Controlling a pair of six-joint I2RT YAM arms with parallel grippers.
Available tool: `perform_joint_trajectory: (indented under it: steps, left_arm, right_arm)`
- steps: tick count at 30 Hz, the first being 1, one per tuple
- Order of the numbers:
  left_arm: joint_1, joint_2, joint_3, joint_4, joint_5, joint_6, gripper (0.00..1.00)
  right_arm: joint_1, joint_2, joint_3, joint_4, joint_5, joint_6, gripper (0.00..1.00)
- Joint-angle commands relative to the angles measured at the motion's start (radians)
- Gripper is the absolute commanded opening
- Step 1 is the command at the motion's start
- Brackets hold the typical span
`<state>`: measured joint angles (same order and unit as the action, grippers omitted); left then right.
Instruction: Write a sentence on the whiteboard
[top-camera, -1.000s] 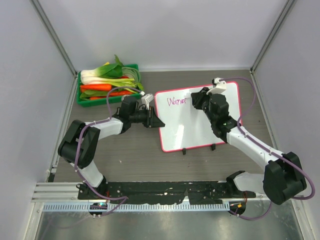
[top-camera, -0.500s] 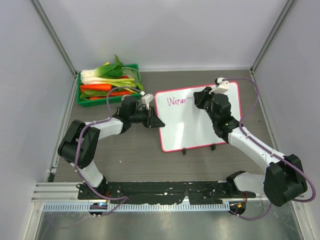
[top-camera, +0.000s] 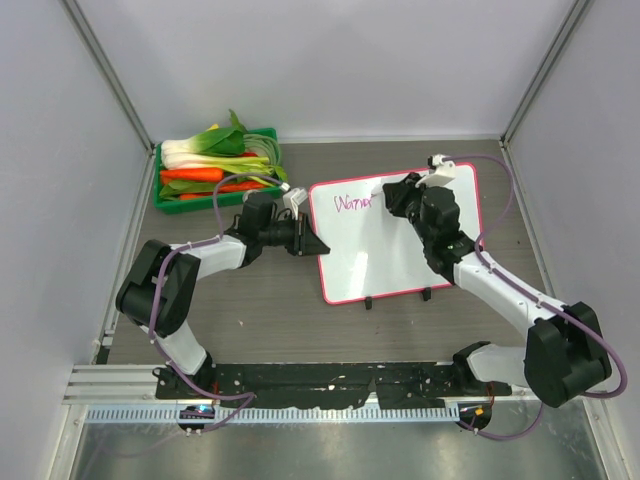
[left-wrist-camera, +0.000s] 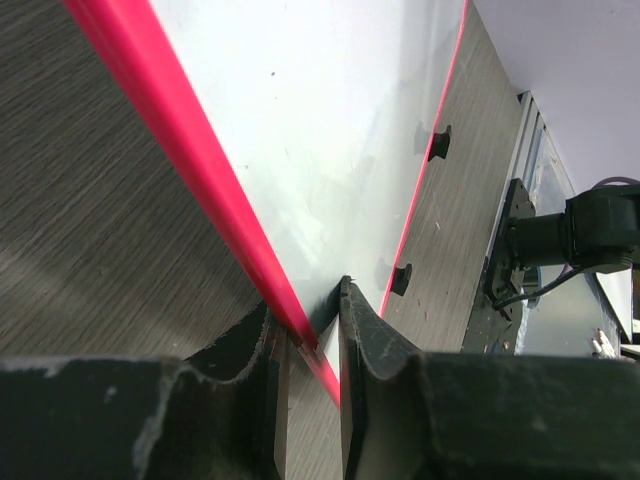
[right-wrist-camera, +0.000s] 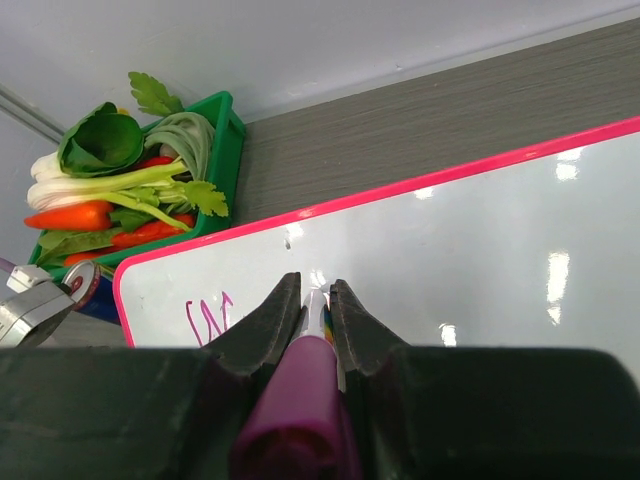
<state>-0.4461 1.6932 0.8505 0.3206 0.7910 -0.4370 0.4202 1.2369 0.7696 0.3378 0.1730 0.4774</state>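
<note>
From above, the whiteboard is propped at a tilt on the table, just toward 3 o'clock of the view's middle, with the green crate of vegetables off at 10 o'clock. The sentence is barely begun: one pink word near the board's 11 o'clock corner. The left gripper meets the board's 9 o'clock edge, and the right gripper hangs over the 12 o'clock stretch. In the left wrist view that gripper is pinched narrowly onto the pink frame, one finger on either face. That looks the sensible hold: the board seems light, stiff and glossy, likely to skate on its small black feet under pen pressure, and the rounded rim gives more purchase than the slick face. In the right wrist view the right gripper is clamped nearly closed on a purple marker, its tip down at the white surface toward 3 o'clock of the strokes. The smooth barrel could twist or slide, so I judge light, even pressure best.
</note>
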Motion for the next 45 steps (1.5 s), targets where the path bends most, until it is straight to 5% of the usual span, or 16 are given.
perform_joint_trajectory:
  steps: [1, 24, 45]
  left_arm:
    - [-0.026, 0.033, -0.011, -0.086, -0.078, 0.116, 0.00]
    - [-0.028, 0.034, -0.011, -0.087, -0.078, 0.118, 0.00]
    - [-0.029, 0.036, -0.008, -0.091, -0.079, 0.119, 0.00]
  right_arm:
    - [-0.005, 0.013, -0.007, 0.047, 0.019, 0.007, 0.01]
    - [-0.006, -0.088, -0.118, -0.022, -0.018, 0.004, 0.01]
    - [-0.017, -0.062, -0.023, -0.017, 0.040, -0.003, 0.01]
